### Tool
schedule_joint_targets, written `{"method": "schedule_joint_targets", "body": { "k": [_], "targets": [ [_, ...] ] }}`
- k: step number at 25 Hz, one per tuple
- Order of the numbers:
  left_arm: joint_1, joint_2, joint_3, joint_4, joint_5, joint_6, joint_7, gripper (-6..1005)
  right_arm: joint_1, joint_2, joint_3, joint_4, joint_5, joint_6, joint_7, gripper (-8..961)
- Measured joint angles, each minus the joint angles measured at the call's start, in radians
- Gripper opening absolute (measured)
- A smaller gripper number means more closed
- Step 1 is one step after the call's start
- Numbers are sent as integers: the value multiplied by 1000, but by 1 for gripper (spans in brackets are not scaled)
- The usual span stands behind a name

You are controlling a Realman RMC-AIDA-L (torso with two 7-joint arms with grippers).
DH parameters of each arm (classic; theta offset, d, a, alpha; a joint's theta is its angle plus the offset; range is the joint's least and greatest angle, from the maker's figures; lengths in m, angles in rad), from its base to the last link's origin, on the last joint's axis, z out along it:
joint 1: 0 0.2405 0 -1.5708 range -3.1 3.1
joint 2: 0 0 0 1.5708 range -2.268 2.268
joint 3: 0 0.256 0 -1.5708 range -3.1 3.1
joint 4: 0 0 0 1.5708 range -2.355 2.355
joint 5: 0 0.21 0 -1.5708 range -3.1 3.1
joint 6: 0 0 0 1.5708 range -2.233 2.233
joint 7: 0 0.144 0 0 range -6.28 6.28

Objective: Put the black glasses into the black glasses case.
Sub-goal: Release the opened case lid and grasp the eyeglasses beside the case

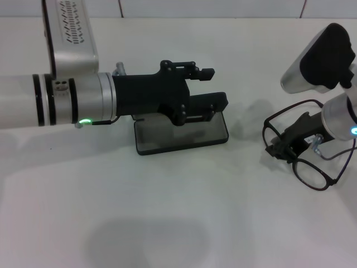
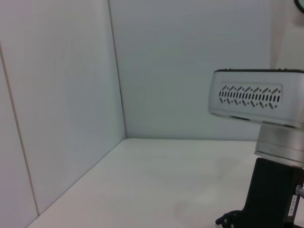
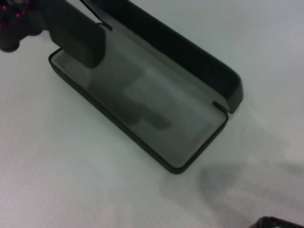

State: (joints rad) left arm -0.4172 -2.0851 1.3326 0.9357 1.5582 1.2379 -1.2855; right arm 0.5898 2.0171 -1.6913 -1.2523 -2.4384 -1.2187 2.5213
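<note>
The black glasses case (image 1: 167, 138) lies open in the middle of the table, its grey lining up and its lid (image 1: 215, 101) standing along the far side. My left gripper (image 1: 192, 94) reaches in from the left and hangs open well above the case's right end. One of its fingers (image 3: 71, 33) shows in front of the case (image 3: 142, 104) in the right wrist view. To the right of the case, my right gripper (image 1: 279, 148) is shut on the black glasses (image 1: 312, 172), held just above the table.
The white table (image 1: 167, 223) runs to white walls (image 2: 61, 104) at the back and side. The right arm's silver and black links (image 1: 323, 56) hang over the far right. A silver vented arm link (image 2: 256, 102) fills the left wrist view's edge.
</note>
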Motion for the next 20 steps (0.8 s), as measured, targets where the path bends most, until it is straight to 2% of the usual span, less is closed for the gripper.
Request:
{"method": "schedule_joint_targets", "body": {
  "k": [8, 20],
  "targets": [
    [-2, 1, -24, 0, -21, 4, -49, 652, -34, 2, 59, -46, 2, -19, -41, 170],
    [-22, 1, -26, -6, 0, -3, -55, 652, -27, 3, 98, -57, -21, -88, 6, 256]
  ]
}}
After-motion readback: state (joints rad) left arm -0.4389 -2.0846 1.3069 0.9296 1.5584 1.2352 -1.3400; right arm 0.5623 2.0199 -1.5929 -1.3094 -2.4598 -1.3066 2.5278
